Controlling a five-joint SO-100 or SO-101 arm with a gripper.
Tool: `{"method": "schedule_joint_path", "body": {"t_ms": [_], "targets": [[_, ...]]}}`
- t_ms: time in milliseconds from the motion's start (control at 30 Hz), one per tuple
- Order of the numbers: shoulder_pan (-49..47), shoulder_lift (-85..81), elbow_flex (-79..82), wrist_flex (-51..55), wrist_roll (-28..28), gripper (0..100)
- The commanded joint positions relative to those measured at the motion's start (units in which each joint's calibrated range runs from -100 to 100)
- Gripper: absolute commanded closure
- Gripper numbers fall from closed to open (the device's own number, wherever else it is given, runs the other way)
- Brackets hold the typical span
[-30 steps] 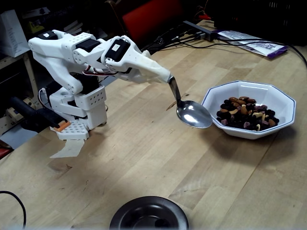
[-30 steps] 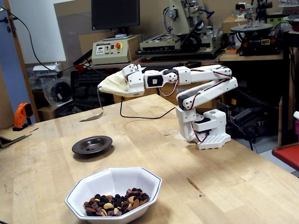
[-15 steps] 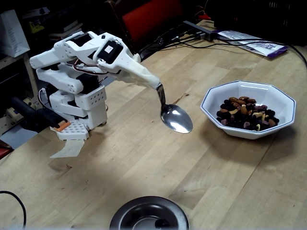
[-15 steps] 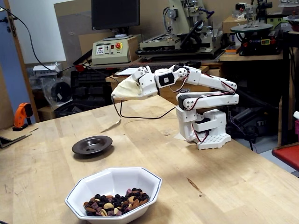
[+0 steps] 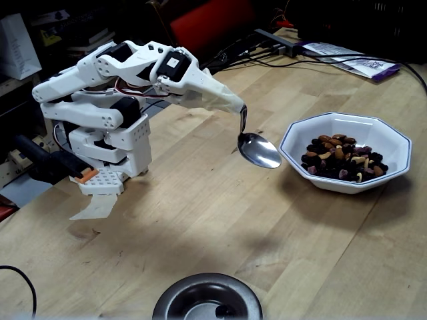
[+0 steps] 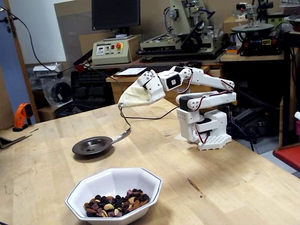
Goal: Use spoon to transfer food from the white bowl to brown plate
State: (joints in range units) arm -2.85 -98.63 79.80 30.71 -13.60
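Table: pale wood planks, carries everything in both fixed views.

Arm: white printed segments, base standing on the table, reaching out over the surface. Its far end is wrapped in a pale cloth-like covering, so the fingers are hidden; cannot tell whether they are apart or together. The spoon's handle comes out of that wrapped tip and hangs from it.

White bowl: octagonal, thin dark blue edge line, sitting on the table well apart from the arm base. Seen also in the other fixed view, nearest the camera.

Brown plate: dark, glossy, round, raised rim, flat on the table between the white bowl and the table's far edge in that view. In a fixed view it is cut off by the bottom edge; a small dark piece seems to lie inside, too small to identify.

Food: brown and tan nuts mixed with dark purple-black pieces, heaped in the white bowl's bottom.

Spoon: shiny metal, raised off the table, oval bowl just beside the white bowl's rim, outside it. Nothing visible in the spoon. In the other fixed view it lines up beside the brown plate's rim.
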Motion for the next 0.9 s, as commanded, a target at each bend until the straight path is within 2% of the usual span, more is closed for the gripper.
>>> {"method": "schedule_joint_path", "body": {"t_ms": [0, 167, 300, 867], "targets": [[-0.4, -0.5, -1.3, -0.6, 4.2, 96], [-0.4, -0.5, -0.9, -0.6, 9.3, 96], [-0.4, -0.5, -1.0, -0.6, 11.2, 96], [0.1, -0.9, -0.9, -0.5, 11.7, 96]]}}
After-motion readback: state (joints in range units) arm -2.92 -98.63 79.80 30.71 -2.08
